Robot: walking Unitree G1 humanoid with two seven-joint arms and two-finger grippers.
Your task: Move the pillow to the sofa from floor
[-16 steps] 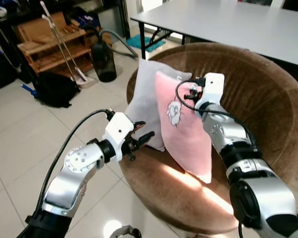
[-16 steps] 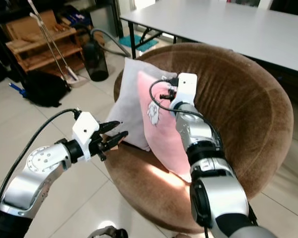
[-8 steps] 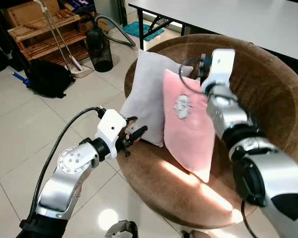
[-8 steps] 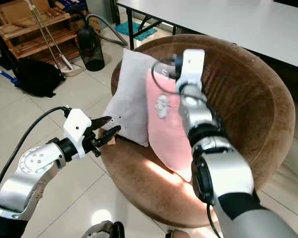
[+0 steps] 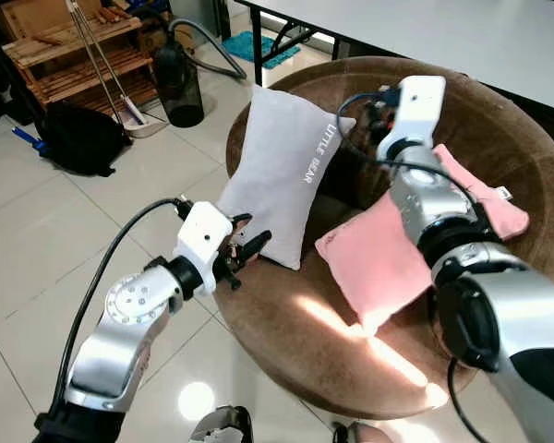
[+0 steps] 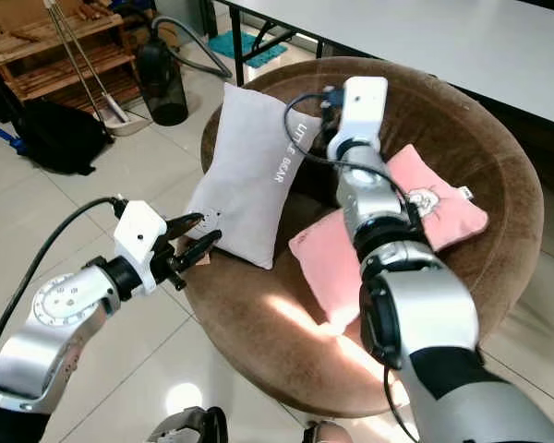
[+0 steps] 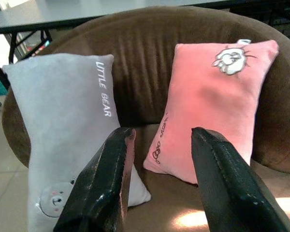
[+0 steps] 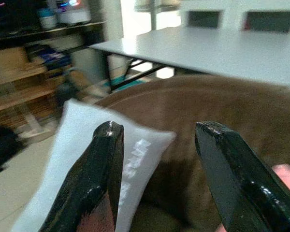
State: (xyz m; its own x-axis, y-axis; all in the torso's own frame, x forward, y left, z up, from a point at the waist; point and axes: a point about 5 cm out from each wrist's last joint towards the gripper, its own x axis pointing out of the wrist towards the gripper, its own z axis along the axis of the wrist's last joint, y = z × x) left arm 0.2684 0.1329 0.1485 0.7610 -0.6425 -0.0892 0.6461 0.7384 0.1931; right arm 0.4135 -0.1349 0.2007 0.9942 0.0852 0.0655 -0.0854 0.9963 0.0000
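Note:
A pink pillow (image 5: pixel 397 263) with a white cartoon patch lies tilted on the seat of the round brown sofa (image 5: pixel 508 157), its far end resting against the backrest. A grey pillow (image 5: pixel 282 175) printed LITTLE BEAR stands upright at the sofa's left rim. My right gripper (image 8: pixel 158 128) is open and holds nothing. It hovers above the seat between the two pillows and faces the grey pillow (image 8: pixel 67 159). My left gripper (image 5: pixel 252 231) is open just outside the sofa's front left edge, near the grey pillow's lower corner and not touching it. The left wrist view shows both pillows (image 7: pixel 212 106) beyond its fingers.
A grey table (image 5: pixel 462 37) stands right behind the sofa. On the tiled floor (image 5: pixel 37 249) to the left are a black bag (image 5: pixel 78 138), a black vacuum canister (image 5: pixel 177 88) with its hose, a wooden shelf (image 5: pixel 65 65) and leaning broom handles.
The pink pillow stood upright beside the grey one with my right gripper at its top. It has now dropped over to the right onto the seat. The left arm has hardly moved.

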